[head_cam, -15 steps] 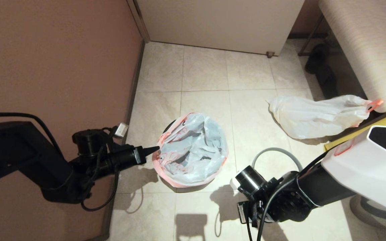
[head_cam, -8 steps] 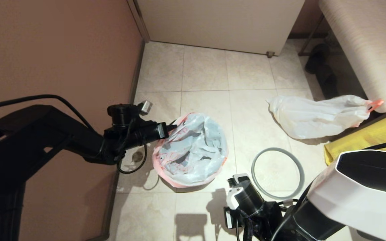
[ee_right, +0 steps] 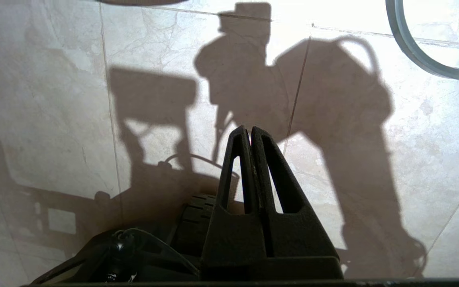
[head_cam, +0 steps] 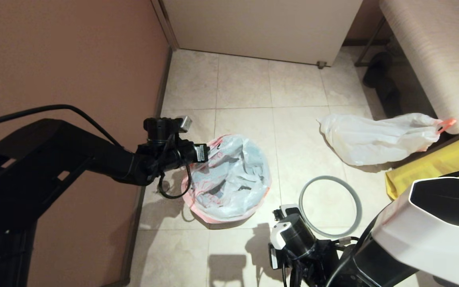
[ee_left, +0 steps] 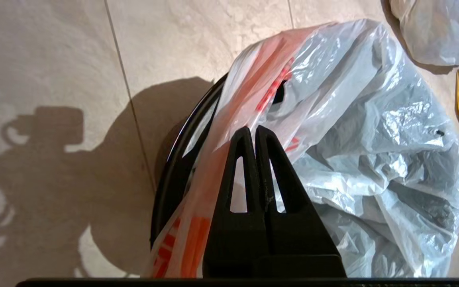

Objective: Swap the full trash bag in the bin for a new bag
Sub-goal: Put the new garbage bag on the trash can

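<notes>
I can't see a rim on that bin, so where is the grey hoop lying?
In the head view the grey hoop lies flat on the floor tiles to the right of the bin, just beyond the right gripper.

Warm bright light, sharp arm shadows (hard-edged) across the floor (head_cam: 245,87)

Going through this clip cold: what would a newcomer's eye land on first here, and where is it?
First, the new bag, white with orange-red print, crumpled into the bin in the middle of the tiled floor, with the shut left gripper at its wall-side edge. Next, the full trash bag lying on the tiles off to the right, and the grey hoop flat on the floor between them, close to the right arm.
</notes>
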Motion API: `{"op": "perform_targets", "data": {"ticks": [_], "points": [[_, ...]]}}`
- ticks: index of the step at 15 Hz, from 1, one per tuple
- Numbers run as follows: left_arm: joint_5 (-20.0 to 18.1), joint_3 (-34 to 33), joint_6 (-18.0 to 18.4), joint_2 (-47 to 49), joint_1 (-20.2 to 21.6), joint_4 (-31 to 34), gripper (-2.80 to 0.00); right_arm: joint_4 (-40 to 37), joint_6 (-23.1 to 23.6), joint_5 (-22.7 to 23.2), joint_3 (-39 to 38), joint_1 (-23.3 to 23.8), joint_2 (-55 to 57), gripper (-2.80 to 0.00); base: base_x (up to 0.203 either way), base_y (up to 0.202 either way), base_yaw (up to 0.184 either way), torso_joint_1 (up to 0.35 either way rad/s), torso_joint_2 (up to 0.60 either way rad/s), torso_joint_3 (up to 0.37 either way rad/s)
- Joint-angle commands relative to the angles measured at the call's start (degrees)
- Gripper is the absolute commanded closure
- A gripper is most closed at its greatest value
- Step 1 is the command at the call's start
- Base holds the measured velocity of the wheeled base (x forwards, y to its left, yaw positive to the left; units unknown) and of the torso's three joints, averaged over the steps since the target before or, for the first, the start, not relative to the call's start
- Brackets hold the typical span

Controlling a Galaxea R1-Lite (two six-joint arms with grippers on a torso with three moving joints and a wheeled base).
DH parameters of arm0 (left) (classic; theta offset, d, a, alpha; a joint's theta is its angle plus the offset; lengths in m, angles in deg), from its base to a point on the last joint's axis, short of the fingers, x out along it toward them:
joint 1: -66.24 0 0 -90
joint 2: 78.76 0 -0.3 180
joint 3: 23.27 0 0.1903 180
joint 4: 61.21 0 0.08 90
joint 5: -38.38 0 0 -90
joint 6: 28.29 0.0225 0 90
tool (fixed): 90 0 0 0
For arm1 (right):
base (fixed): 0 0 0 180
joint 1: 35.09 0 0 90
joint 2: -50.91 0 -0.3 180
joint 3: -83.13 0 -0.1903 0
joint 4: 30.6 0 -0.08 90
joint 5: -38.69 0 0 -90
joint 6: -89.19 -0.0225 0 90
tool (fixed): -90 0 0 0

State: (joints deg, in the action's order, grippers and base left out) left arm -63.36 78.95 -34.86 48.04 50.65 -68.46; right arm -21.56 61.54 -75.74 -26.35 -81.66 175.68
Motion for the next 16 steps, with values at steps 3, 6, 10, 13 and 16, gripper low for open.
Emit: {"op": "perform_targets", "data": {"ticks": [3, 6, 10, 13, 16], "points": [[3.4, 2.47, 0.08, 2.11, -0.11, -0.35, 0.0, 0.29, -0.13, -0.67, -0.04, -0.02, 0.56, 0.0, 0.0, 0.0, 0.0, 0.0, 0.0, 0.0], [5.05, 3.01, 1.86, 3.33, -0.23, -0.32, 0.0, 0.29, -0.2, -1.14, -0.04, 0.16, 0.56, 0.0, 0.0, 0.0, 0.0, 0.0, 0.0, 0.0], [10.67, 4.86, 5.34, 5.45, -0.14, -0.55, 0.0, 0.29, -0.18, -1.21, -0.04, 0.16, 0.65, 0.0, 0.0, 0.0, 0.0, 0.0, 0.0, 0.0], [13.55, 5.82, 5.78, 6.12, -0.05, -4.81, 0.0, 0.29, -0.19, -1.23, -0.04, 0.16, 0.89, 0.0, 0.0, 0.0, 0.0, 0.0, 0.0, 0.0], [13.59, 5.16, 5.56, 4.37, -0.13, -4.98, 0.0, 0.38, -0.13, -1.23, -0.04, 0.16, 1.17, 0.0, 0.0, 0.0, 0.0, 0.0, 0.0, 0.0]]}}
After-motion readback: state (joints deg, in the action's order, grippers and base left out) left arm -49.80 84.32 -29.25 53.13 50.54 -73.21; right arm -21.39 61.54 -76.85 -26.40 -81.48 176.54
